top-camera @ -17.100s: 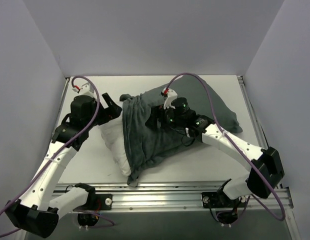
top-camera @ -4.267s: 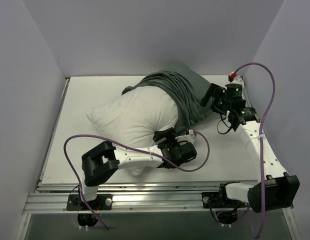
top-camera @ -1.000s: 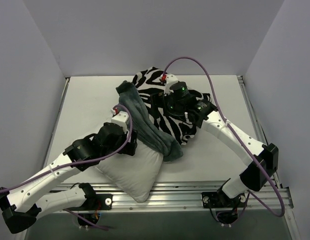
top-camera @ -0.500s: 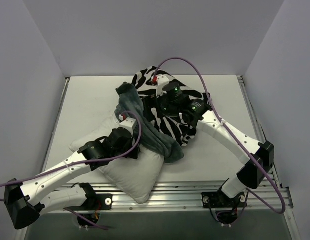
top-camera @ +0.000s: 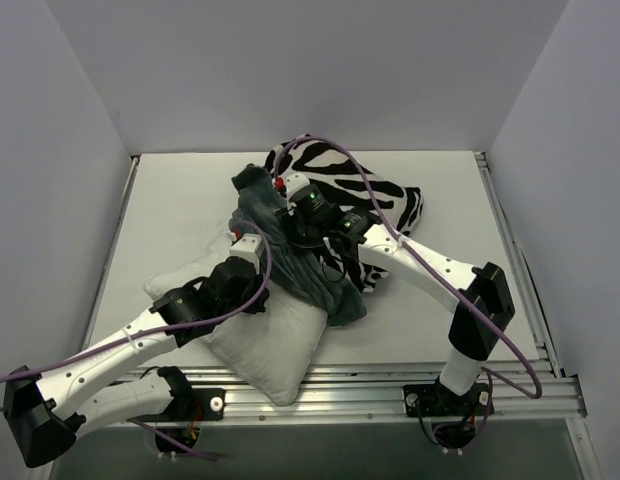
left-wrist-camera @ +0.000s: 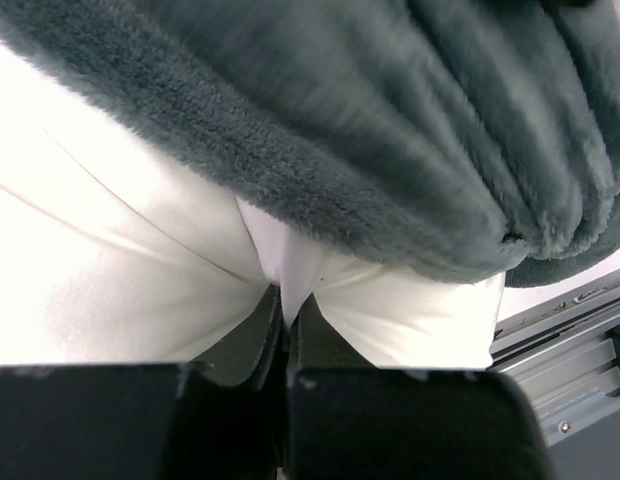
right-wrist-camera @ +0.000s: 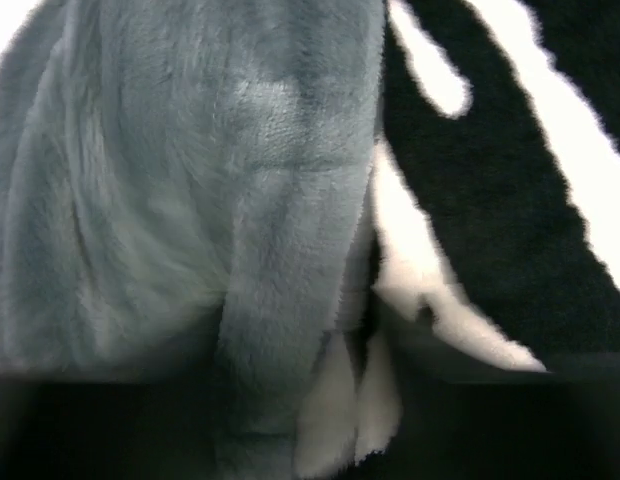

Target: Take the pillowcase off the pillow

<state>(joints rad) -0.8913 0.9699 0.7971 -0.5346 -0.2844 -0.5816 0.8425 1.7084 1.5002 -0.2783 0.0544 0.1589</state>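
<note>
The white pillow (top-camera: 275, 350) lies at the near left, and its far end is under the pillowcase (top-camera: 315, 275). The pillowcase's grey-green lining is folded back over its zebra face (top-camera: 365, 190). My left gripper (left-wrist-camera: 287, 315) is shut on a pinched ridge of white pillow (left-wrist-camera: 140, 260) fabric just below the grey-green pillowcase (left-wrist-camera: 370, 130) edge. In the top view it is at the fold (top-camera: 262, 290). My right gripper (right-wrist-camera: 310, 400) has a bunched fold of the pillowcase (right-wrist-camera: 280, 250) between its dark jaws, with zebra fabric (right-wrist-camera: 490, 200) to the right. From above it sits at the pillowcase's left part (top-camera: 290, 215).
Grey walls close in the white table (top-camera: 170, 200) on three sides. An aluminium rail (top-camera: 340, 385) runs along the near edge and shows in the left wrist view as a rail (left-wrist-camera: 580, 350). Purple cables (top-camera: 340, 165) loop over both arms.
My left gripper has closed on the pillow fabric. My right gripper has turned at the grey-green fold, and its jaws have come in on that fold.
</note>
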